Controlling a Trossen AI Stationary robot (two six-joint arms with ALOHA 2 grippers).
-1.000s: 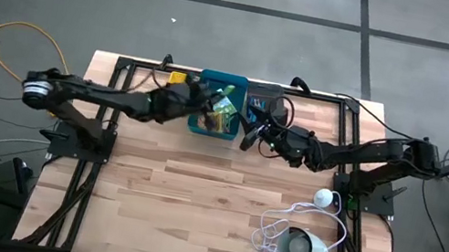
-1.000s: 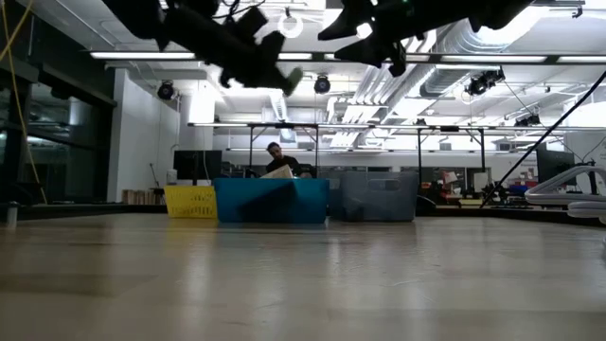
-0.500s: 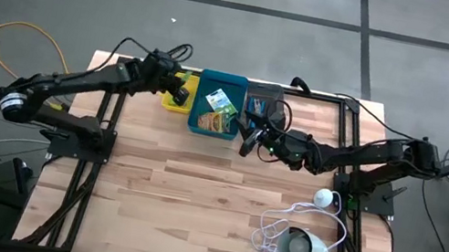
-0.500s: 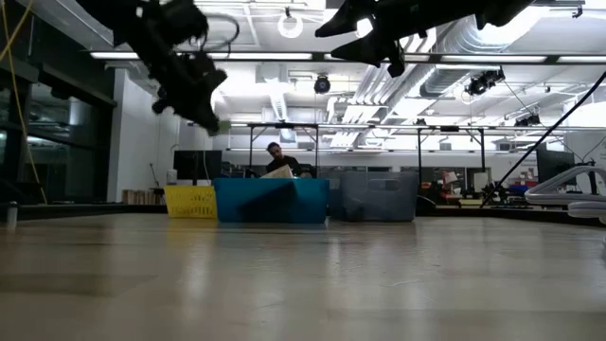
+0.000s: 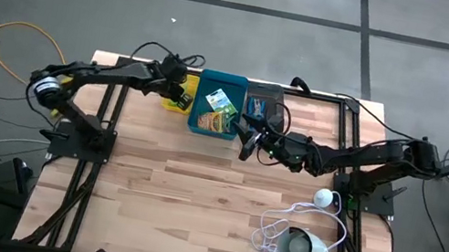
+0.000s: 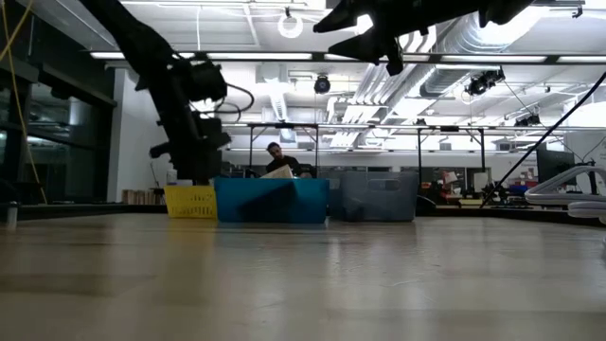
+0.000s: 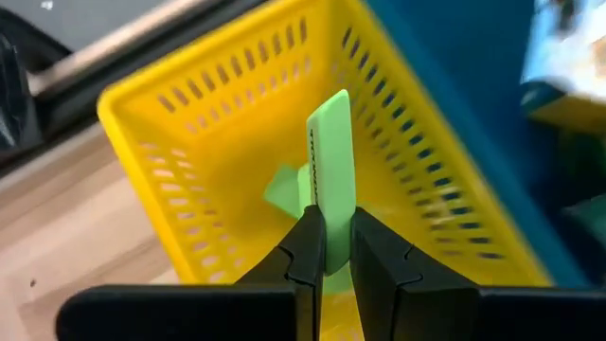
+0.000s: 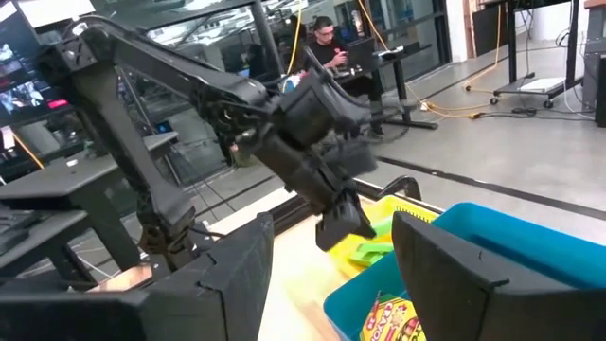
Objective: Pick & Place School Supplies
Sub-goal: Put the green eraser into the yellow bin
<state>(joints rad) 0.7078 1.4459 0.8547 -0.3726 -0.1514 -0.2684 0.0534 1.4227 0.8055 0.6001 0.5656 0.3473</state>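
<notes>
Jaws of L gripper (image 7: 329, 248) pinching green piece (image 7: 330, 170), hanging over yellow bin (image 7: 180, 114) for sorting; R gripper (image 8: 331, 260) spread, idling nr blue bin (image 8: 492, 237).

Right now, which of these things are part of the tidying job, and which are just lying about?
Part of the job:
- green piece pinched in the left fingers, over the yellow bin
- crayon boxes in the blue bin
- grey bin

Just lying about:
- round white device
- its coiled white cord
</notes>
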